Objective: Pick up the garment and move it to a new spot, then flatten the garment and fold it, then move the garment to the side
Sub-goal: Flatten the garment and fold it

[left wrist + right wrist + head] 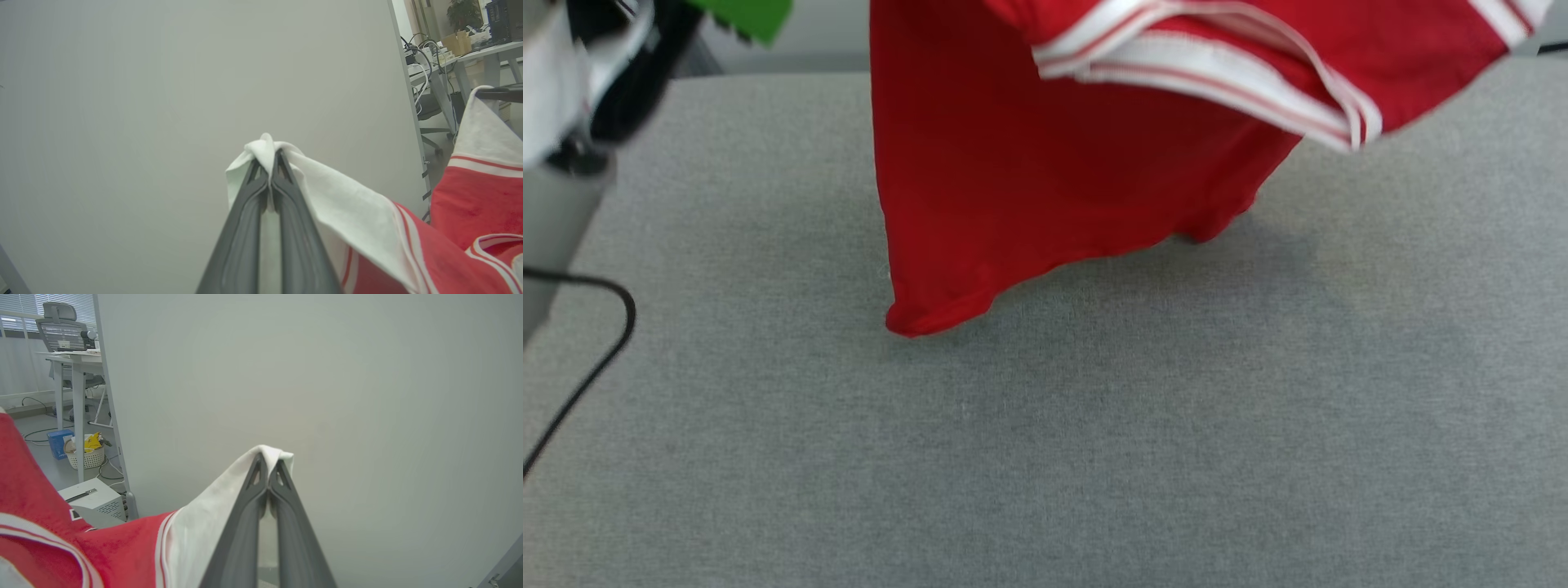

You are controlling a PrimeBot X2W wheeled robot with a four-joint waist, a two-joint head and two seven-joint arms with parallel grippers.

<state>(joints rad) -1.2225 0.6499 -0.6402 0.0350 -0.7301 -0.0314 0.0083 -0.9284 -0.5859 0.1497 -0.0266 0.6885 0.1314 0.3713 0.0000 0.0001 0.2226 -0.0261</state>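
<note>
Red soft-fabric T-shirt point(1013, 188), white striped sleeves, hangs at 12 o'clock over grey fabric table point(1094, 457) (hem contact unclear). Left gripper point(269, 159) and right gripper point(267, 463) each clench a white sleeve.

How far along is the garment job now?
Done: the red soft-fabric T-shirt with white sleeves is lifted, one sleeve pinched in the shut left tool, the other in the shut right tool. In hand: it hangs over the grey fabric table, not yet laid down. Left: flattening, folding, moving aside.
</note>
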